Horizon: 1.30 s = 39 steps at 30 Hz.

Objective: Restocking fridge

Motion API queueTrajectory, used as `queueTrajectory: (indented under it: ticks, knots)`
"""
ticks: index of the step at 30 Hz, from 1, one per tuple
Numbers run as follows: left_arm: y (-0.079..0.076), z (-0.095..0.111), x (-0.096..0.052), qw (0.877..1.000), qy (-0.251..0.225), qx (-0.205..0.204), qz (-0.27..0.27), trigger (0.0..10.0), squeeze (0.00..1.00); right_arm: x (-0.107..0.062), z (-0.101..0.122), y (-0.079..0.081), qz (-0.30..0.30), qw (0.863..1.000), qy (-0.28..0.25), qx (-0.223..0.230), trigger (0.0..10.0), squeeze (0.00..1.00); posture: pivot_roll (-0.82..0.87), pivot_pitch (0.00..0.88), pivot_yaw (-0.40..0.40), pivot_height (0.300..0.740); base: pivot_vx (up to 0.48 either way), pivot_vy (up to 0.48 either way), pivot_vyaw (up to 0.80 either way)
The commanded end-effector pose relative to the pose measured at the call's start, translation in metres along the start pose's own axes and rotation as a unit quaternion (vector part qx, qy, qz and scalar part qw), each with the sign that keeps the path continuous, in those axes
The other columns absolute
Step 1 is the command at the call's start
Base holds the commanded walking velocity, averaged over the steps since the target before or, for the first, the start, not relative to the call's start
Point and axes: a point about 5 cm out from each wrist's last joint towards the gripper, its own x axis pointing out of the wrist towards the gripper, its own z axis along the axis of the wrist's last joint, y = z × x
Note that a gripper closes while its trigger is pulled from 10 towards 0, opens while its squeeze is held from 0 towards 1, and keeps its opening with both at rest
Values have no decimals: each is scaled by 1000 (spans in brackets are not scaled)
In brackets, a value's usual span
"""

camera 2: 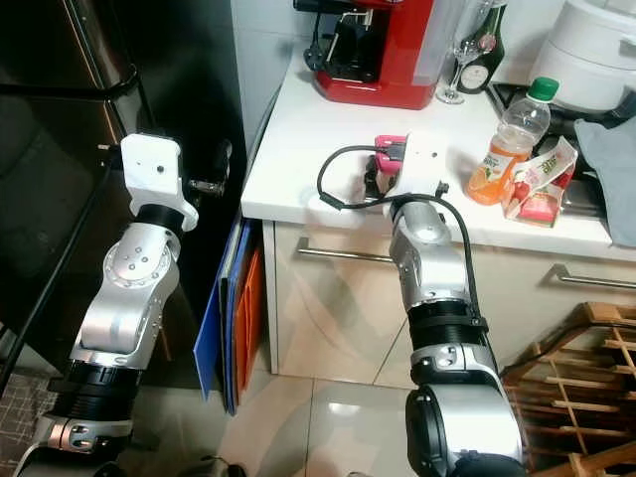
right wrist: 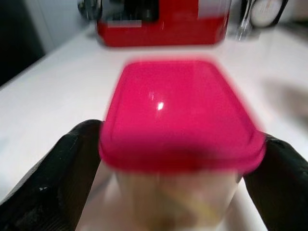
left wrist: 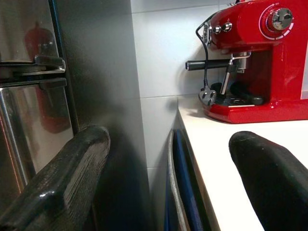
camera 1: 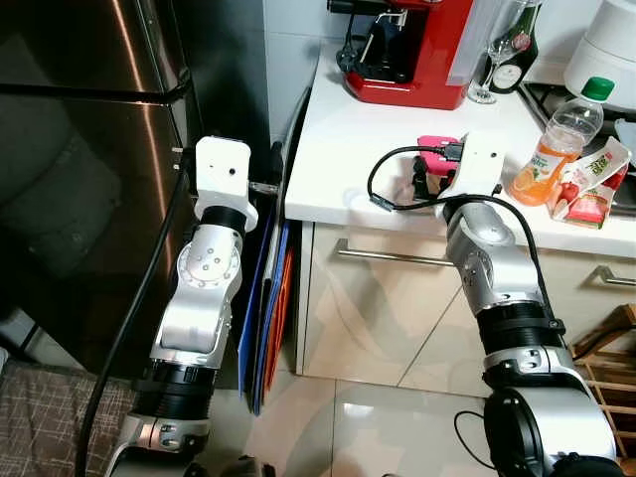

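Left tool: my fingers spread wide, holding nothing, raised between the fridge and the surface.
Right tool: my fingers flank the pink-lidded container on the surface; firm grip, cannot tell.
Beyond the right tool: juice bottle, pouch.
Progress: early; fridge shut, nothing loaded.
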Motion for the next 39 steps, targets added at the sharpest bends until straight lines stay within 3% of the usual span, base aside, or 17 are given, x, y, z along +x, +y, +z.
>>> queueTrajectory:
  ticks: [1,2,3,15,18,20,21,22,24,28,30,33,36,37,39]
  knots:
    - [-1,-1,1,1000,8,-2,-2,10000,0,2,-1,-2,-1,1000,15,8,10000,0,-28,0,-24,740,0,0,0]
    - [-1,-1,1,1000,8,-2,-2,10000,0,2,-2,-3,-2,1000,18,8,4275,0,-28,0,-24,740,0,0,0]
    - [-1,-2,1,1000,9,-1,-2,10000,0,2,-2,-3,0,1000,17,9,0,0,-29,0,-24,740,0,0,0]
    - [-3,-2,3,1000,8,2,-1,10000,0,2,4,-5,5,1000,-4,19,0,0,-27,0,-30,740,0,0,0]
    - [-3,-2,3,1000,8,6,-3,10000,0,0,18,-2,6,998,-54,6,0,0,-25,0,-30,740,0,0,0]
    - [-5,-4,2,1000,9,12,-11,10000,0,-5,38,4,16,992,-123,-23,0,0,-28,0,-27,740,0,0,0]
    - [-5,-4,2,1000,9,12,-11,10000,0,-5,38,4,16,992,-123,-23,0,0,-28,0,-27,740,0,0,0]
    - [-8,-6,1,1000,9,13,-19,10000,0,-9,49,2,4,983,-173,-68,0,0,-28,0,-27,740,0,0,0]
    - [-10,-7,0,1000,7,17,-25,10000,0,-15,56,-1,-13,969,-221,-111,0,0,-28,0,-26,740,0,0,0]
    - [-11,-13,-4,999,11,21,-30,10000,0,-37,62,-14,-68,934,-312,-161,0,0,-23,0,-28,740,0,0,0]
    - [-11,-15,-6,999,15,16,-29,10000,0,-48,58,-18,-92,919,-336,-187,0,0,-23,0,-29,740,0,0,0]
    - [-11,-11,-7,999,2,-14,-32,10000,0,-66,36,-22,-111,911,-339,-208,0,0,-24,0,-27,740,0,0,0]
    - [-12,-10,-7,999,-3,-14,-36,10000,0,-75,23,-20,-109,909,-337,-219,0,0,-25,0,-25,740,0,0,0]
    - [-12,-9,-6,999,-5,-8,-38,10000,0,-79,8,-13,-90,916,-325,-219,0,0,-38,0,-9,740,0,0,0]
    - [-12,-9,-6,999,-5,-5,-37,10000,0,-79,3,-10,-82,919,-319,-214,0,0,-38,0,-9,740,0,0,0]
